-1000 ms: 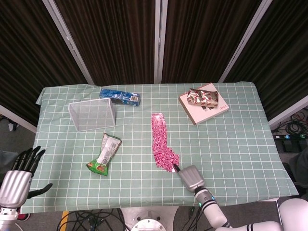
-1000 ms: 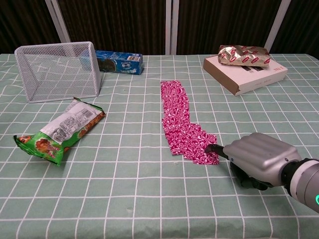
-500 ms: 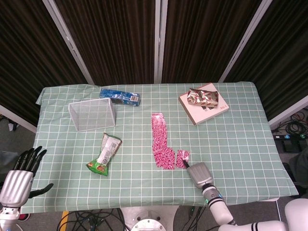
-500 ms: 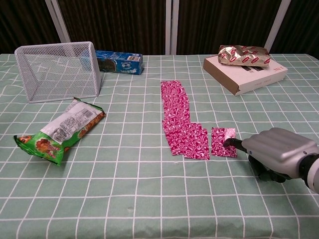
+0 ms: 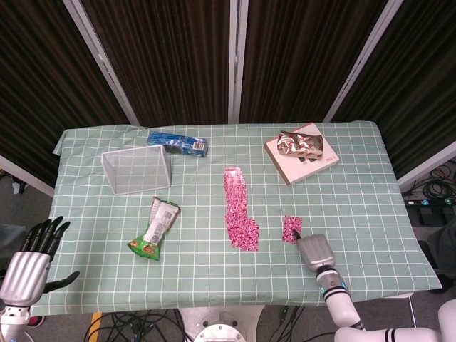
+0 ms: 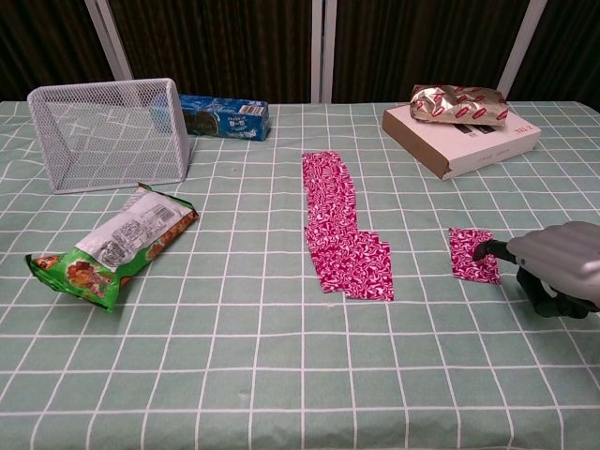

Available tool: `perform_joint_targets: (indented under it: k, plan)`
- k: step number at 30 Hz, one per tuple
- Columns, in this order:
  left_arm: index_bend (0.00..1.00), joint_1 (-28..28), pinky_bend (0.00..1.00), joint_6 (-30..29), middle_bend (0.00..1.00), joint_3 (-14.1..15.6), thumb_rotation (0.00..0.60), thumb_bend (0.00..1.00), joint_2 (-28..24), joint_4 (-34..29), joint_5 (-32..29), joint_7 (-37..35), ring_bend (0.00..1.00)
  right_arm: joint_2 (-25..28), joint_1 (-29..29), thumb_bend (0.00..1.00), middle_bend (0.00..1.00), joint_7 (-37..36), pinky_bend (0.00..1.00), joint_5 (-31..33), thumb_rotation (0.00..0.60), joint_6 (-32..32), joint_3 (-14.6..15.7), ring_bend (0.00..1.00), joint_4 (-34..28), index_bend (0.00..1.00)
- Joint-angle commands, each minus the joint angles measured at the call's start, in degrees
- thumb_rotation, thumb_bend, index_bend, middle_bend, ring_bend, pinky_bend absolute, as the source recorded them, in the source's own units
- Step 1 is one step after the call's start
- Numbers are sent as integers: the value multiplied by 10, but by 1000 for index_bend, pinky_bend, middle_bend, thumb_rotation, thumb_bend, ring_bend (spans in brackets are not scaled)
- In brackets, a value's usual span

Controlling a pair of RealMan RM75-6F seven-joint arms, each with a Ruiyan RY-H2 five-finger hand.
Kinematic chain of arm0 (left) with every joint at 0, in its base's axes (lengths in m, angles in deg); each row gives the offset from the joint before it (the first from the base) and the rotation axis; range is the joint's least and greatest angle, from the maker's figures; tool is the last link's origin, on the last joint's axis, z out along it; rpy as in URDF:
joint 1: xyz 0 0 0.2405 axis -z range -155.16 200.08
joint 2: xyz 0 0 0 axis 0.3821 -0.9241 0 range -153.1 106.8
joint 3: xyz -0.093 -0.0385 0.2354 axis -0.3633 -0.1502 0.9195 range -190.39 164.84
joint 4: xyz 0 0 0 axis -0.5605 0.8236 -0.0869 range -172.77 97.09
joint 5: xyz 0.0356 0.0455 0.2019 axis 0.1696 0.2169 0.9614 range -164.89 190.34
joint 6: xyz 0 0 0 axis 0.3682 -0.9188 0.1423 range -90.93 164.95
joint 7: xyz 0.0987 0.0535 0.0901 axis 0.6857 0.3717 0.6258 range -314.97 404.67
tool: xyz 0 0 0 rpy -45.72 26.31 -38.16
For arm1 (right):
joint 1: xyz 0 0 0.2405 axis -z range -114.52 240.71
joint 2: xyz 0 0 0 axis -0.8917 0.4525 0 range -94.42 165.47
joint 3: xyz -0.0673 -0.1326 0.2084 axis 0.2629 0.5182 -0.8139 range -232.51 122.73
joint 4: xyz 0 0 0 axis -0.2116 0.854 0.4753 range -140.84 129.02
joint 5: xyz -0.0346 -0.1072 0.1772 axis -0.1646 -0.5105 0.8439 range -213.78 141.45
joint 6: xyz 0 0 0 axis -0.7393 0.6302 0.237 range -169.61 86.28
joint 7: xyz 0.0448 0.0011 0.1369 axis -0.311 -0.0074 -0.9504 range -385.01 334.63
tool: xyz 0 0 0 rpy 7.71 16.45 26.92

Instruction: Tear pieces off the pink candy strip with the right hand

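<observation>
The pink candy strip (image 5: 238, 210) (image 6: 341, 225) lies lengthwise at the middle of the green checked table. A small pink piece (image 5: 291, 229) (image 6: 472, 254) lies flat on the cloth to its right, apart from the strip. My right hand (image 5: 315, 252) (image 6: 557, 267) sits low at the front right, fingers curled, a dark fingertip pressing on top of that piece. My left hand (image 5: 32, 253) hangs off the table's front left corner, fingers spread, holding nothing.
A wire mesh basket (image 5: 137, 170) and a blue packet (image 5: 177, 144) stand at the back left. A green snack bag (image 5: 155, 229) lies left of the strip. A flat box (image 5: 301, 162) with a crumpled foil bag (image 5: 300, 144) sits at the back right.
A piece came off the strip's near end. My right hand dragged it to the right, away from the strip. The left hand stayed put.
</observation>
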Motion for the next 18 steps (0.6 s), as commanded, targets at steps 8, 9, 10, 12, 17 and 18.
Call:
perform_joint_targets:
  k: [8, 9, 10, 12, 17, 18]
  plan:
    - [51, -1, 87, -1, 8, 1, 556, 14, -1, -1, 0, 1, 0, 21, 5, 1000, 890, -25, 708, -3, 600, 0, -11, 839, 0, 142]
    - [51, -1, 87, -2, 8, 1, 556, 13, -1, 0, 0, -1, 0, 21, 6, 1000, 890, -33, 708, -21, 600, 5, -12, 839, -6, 143]
    - [51, -1, 87, -3, 8, 1, 555, 13, -1, 0, 1, -1, 0, 21, 7, 1000, 890, -40, 708, -37, 600, 10, -13, 839, -11, 143]
    - [51, -1, 87, -4, 8, 0, 555, 14, -1, -1, 2, 0, 0, 16, 10, 1000, 890, -52, 708, -75, 600, 21, -13, 839, -23, 145]
    - [51, -2, 87, -6, 8, -1, 555, 14, -3, -3, 1, 0, 0, -7, 5, 1000, 890, -38, 708, -110, 600, 23, -10, 839, -41, 147]
    - [51, -2, 87, -6, 8, 0, 552, 14, -3, -3, 1, -1, 0, -15, 2, 1000, 890, -29, 708, -104, 600, 18, -11, 839, -42, 147]
